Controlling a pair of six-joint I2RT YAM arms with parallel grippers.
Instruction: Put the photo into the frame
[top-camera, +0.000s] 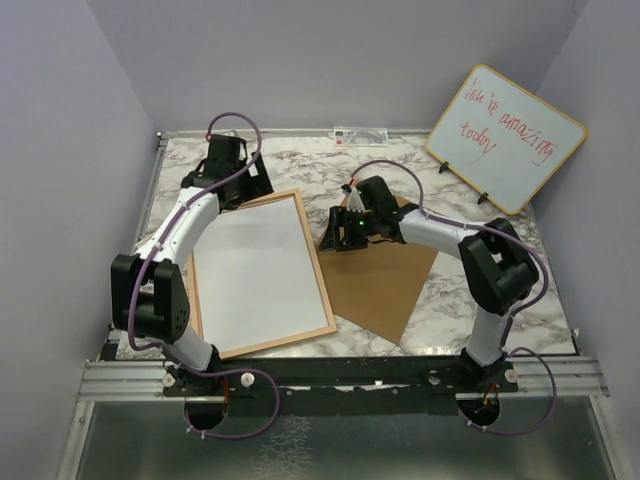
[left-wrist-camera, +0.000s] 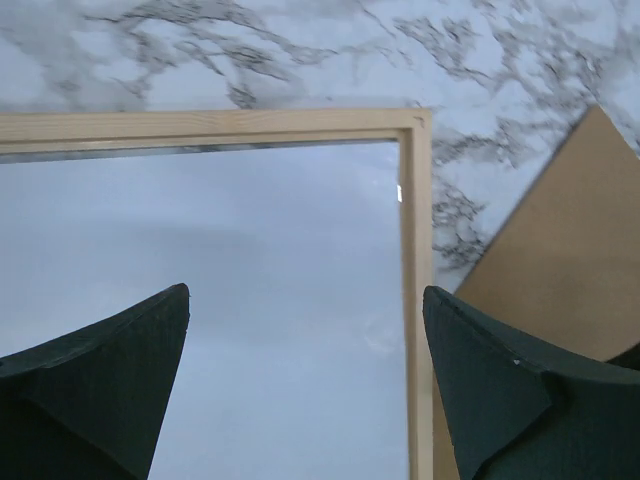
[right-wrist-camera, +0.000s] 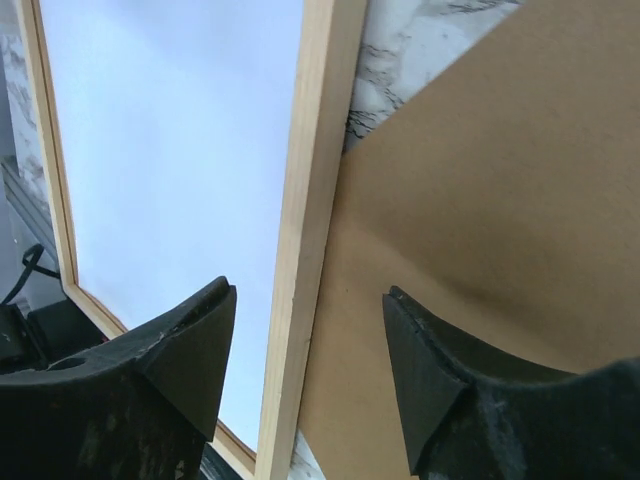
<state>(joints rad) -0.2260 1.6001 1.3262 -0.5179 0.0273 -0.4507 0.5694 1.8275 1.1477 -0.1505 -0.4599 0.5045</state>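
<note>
The light wood frame (top-camera: 327, 290) lies flat on the marble table, left of centre. A plain pale surface (top-camera: 258, 272) fills it; no printed side of the photo shows, and I cannot tell whether this is the photo's back. My left gripper (top-camera: 228, 168) hovers over the frame's far end. It is open, its fingertips (left-wrist-camera: 305, 290) spread above the pale surface by the frame's far right corner (left-wrist-camera: 415, 125). My right gripper (top-camera: 342, 232) is open too. Its fingertips (right-wrist-camera: 308, 292) straddle the frame's right rail (right-wrist-camera: 310, 200) and the brown board's edge, holding nothing.
A brown backing board (top-camera: 385, 280) lies flat right of the frame, partly under my right arm. A wood-edged whiteboard (top-camera: 505, 135) with red writing leans at the back right. A small white strip (top-camera: 358, 134) lies along the back edge. Grey walls close in both sides.
</note>
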